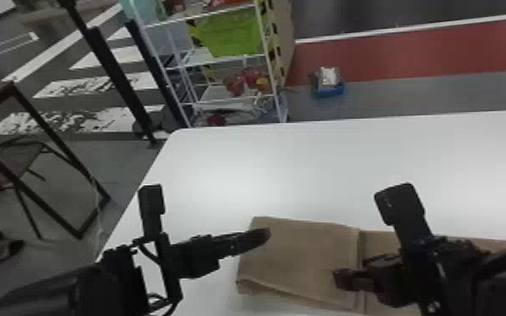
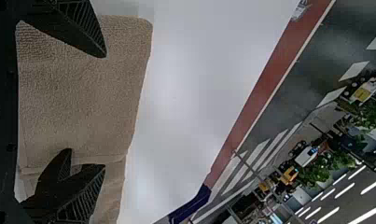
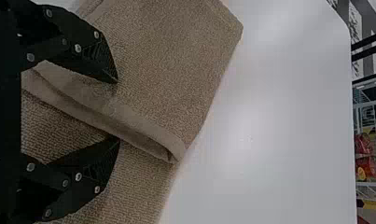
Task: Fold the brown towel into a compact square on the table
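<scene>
Left hand (image 1: 260, 236) and right hand (image 1: 340, 279) gape over the brown towel (image 1: 302, 256), shelving (image 1: 199, 58) beyond the table (image 1: 307, 168).

From the head view, I identify a white wire rack (image 1: 199, 56) supporting a green bin (image 1: 233, 35), with red items (image 1: 235, 85) on a lower level. A blue container (image 1: 330, 90) rests on the floor (image 1: 416, 92); a dark angular frame (image 1: 50, 209) stands at far left.

Ahead of you stood a white rack (image 1: 270, 59) holding a green bin (image 1: 235, 35) — beyond, a red strip (image 1: 412, 52) edged the grey floor (image 1: 412, 96). White floor stripes (image 1: 86, 62) lay leftward, and strip lights (image 2: 364, 216) glowed overhead.
</scene>
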Available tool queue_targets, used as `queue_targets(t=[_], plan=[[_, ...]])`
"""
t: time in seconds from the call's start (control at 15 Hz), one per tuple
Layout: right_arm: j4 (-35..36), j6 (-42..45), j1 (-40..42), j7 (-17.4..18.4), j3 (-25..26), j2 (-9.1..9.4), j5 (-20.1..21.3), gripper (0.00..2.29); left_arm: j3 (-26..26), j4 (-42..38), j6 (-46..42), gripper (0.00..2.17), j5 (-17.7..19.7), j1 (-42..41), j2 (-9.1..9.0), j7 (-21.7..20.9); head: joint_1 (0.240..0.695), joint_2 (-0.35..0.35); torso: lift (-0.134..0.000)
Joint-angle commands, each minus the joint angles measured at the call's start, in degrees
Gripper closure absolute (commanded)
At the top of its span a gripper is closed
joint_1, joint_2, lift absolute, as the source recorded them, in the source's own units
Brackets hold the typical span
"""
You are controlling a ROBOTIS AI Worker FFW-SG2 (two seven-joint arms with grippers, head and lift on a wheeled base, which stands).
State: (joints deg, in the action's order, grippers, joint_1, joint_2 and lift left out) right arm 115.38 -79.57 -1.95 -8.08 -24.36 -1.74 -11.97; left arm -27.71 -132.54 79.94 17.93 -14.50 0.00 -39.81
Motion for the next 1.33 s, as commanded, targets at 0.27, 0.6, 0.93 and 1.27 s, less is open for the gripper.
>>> queue_targets(t=[0.27,0.6,0.93,1.27], plan=[[-0.16,1.39,-1.04,0.08,-0.51,0.25,0.46,0.48,-0.06,0.00,0.00,0.04,0.00,-0.01,-0.15,-0.18,0.695,0.350,-0.123],[-0.60,0.33,-1.74,-0.01,-0.33,0.68,0.37,0.49,-0.15,-0.44,0.53,0.04,0.09,-0.18,-0.15,-0.44,0.695,0.350,-0.123],[-0.68,-0.90,-1.66,-0.01,-0.60,0.68,0.37,0.62,0.03,-1.32,0.88,0.04,0.09,-0.53,-0.15,-0.53,0.695,0.350,-0.123],[-0.86,-1.42,-1.66,-0.36,-0.77,0.60,0.20,1.43,-0.15,-1.41,0.88,0.04,0.18,-0.89,-0.15,-0.79,0.695,0.350,-0.123]])
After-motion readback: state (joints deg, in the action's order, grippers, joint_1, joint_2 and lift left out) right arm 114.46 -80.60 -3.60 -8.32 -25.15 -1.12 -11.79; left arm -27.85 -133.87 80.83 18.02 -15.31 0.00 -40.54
